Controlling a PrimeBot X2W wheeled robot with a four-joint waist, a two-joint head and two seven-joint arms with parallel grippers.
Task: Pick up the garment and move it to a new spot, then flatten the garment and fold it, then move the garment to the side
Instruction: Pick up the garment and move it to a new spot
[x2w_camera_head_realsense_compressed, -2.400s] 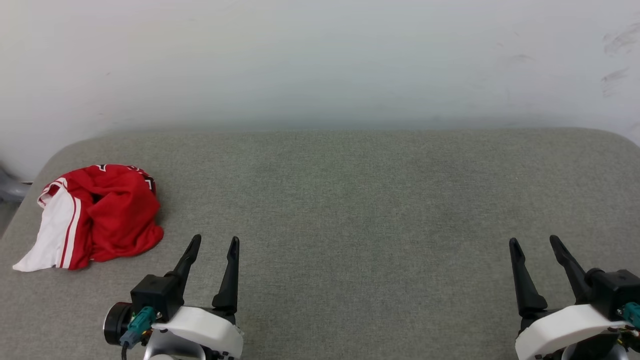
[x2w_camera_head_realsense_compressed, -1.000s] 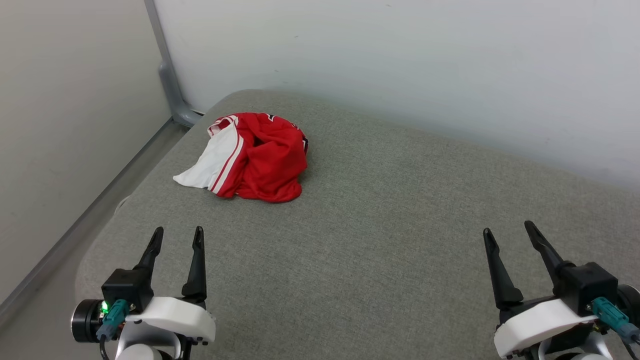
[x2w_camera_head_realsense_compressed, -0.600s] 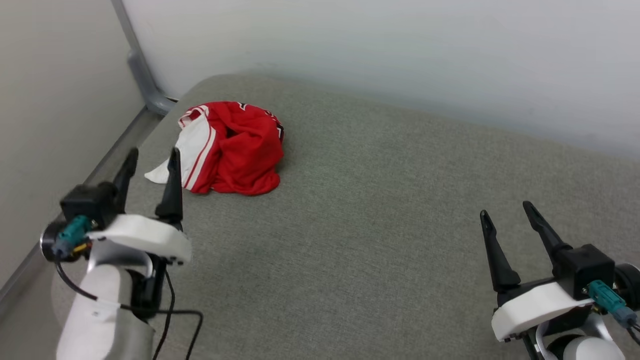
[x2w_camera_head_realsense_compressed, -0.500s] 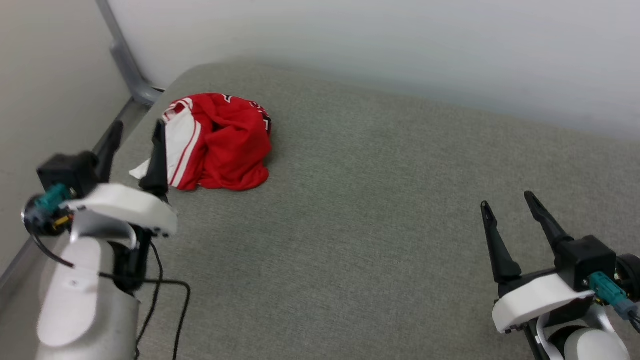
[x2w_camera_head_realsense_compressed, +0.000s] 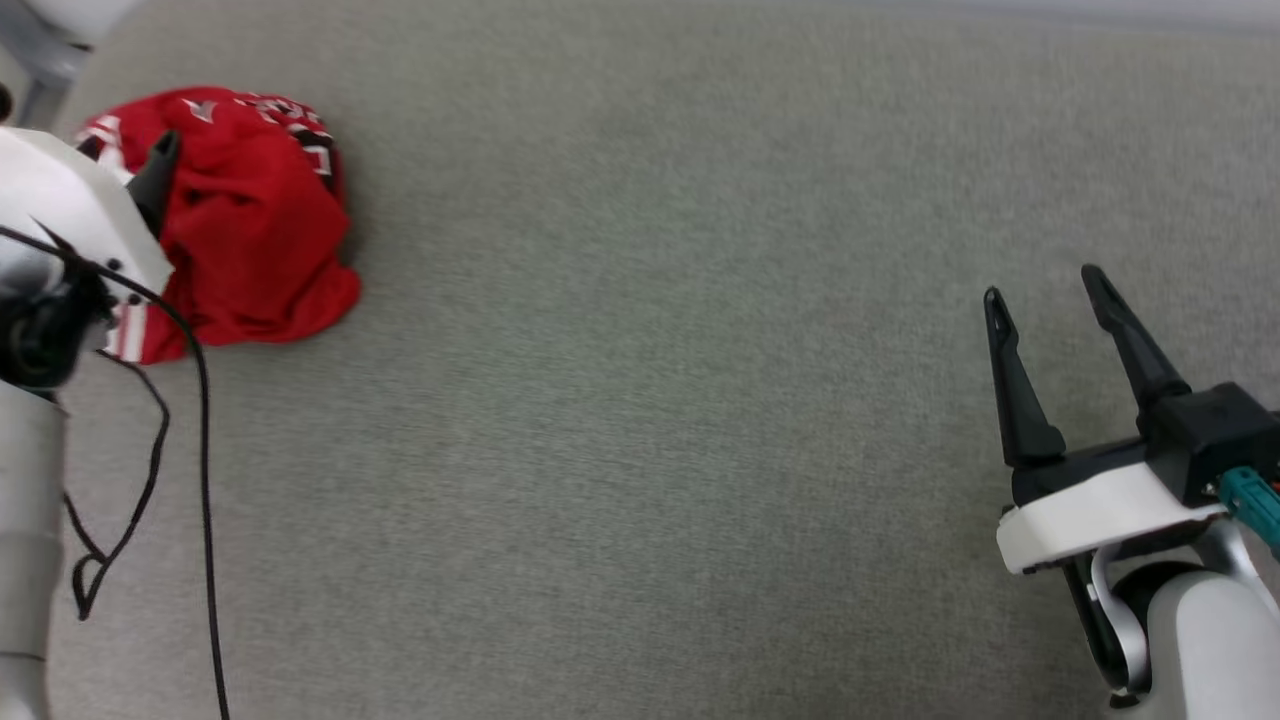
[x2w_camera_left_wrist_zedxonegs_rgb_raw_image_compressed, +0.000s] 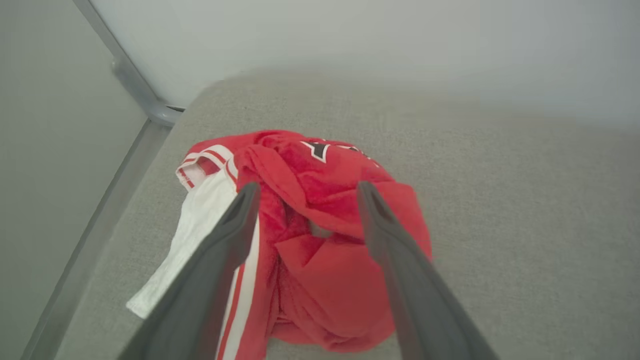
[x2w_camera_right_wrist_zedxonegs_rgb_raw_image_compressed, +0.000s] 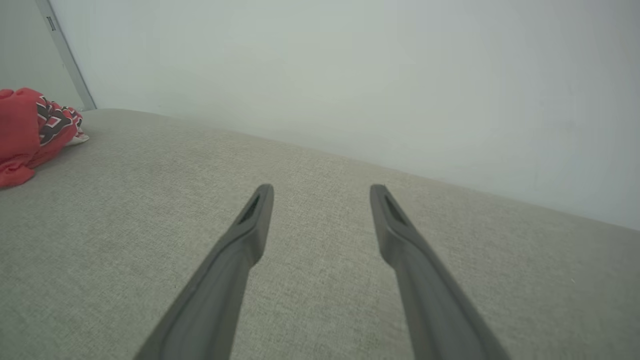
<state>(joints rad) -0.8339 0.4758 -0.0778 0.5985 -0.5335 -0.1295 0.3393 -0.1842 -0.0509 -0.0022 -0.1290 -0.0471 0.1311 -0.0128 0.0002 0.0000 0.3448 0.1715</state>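
Pickup step. Garment (x2w_camera_head_realsense_compressed: 250, 230) sits bunched at upper left of the head frame on the grey padded surface (x2w_camera_head_realsense_compressed: 640, 400). My left hand (x2w_camera_left_wrist_zedxonegs_rgb_raw_image_compressed: 305, 187) is released, poised over the heap. Right hand (x2w_camera_head_realsense_compressed: 1040, 285) released too, lower right, well apart. Next: lower left, clench on a thick red fold.

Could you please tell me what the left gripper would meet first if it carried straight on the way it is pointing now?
Most likely the garment: the left gripper is open and its fingers frame the crumpled red heap. How near the tips are is hard to judge.
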